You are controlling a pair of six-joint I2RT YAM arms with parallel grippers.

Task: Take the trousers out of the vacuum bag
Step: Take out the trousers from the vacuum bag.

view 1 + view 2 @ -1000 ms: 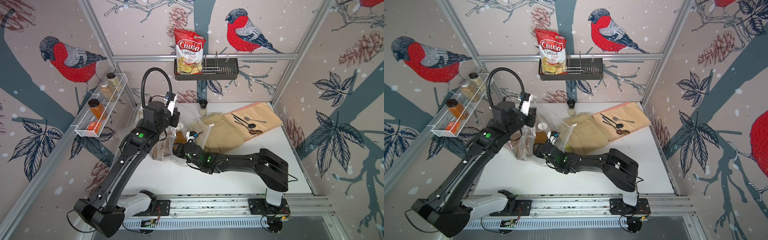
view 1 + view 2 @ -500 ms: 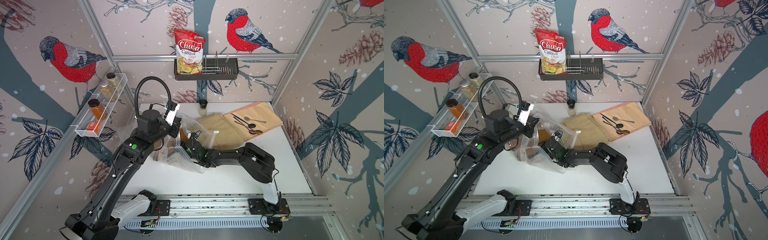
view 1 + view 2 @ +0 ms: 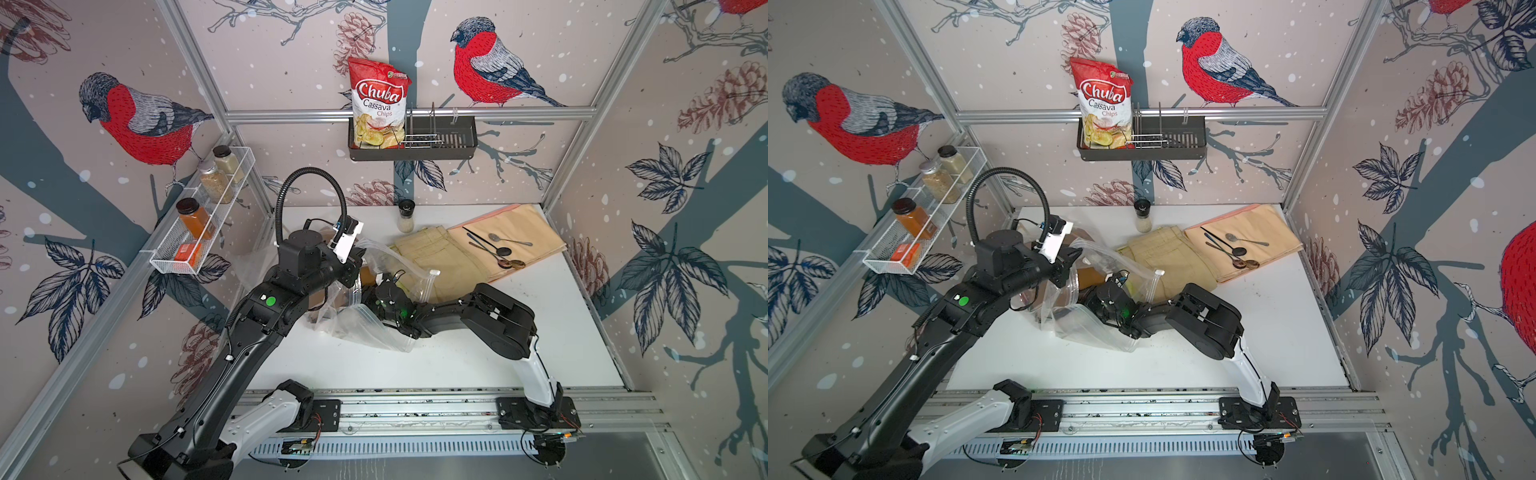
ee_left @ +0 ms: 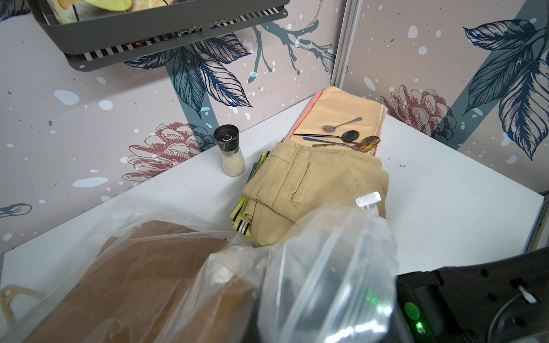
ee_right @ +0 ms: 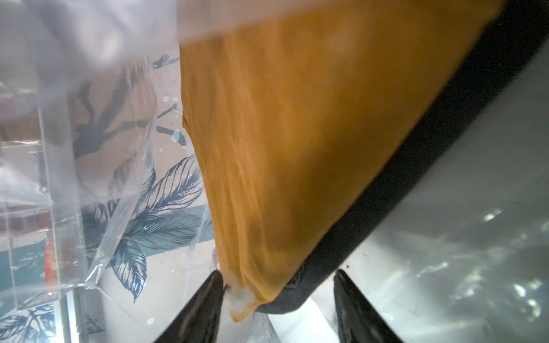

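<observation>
Trousers [image 5: 297,148] between right tool [image 5: 278,273] jaws

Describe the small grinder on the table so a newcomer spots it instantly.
Find the dark basket on the back wall that holds the chips bag. Directly below it, on the white table by the wall, stands a small black-topped grinder next to the folded khaki trousers. Unlike the spice jars on the wire shelf, it stands on the table itself and holds white grains.

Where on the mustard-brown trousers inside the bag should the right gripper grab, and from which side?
Its narrow corner, reached through the mouth of the vacuum bag: the mustard-brown trousers taper to a point between the open jaws of the right gripper, beside a dark pair.
</observation>
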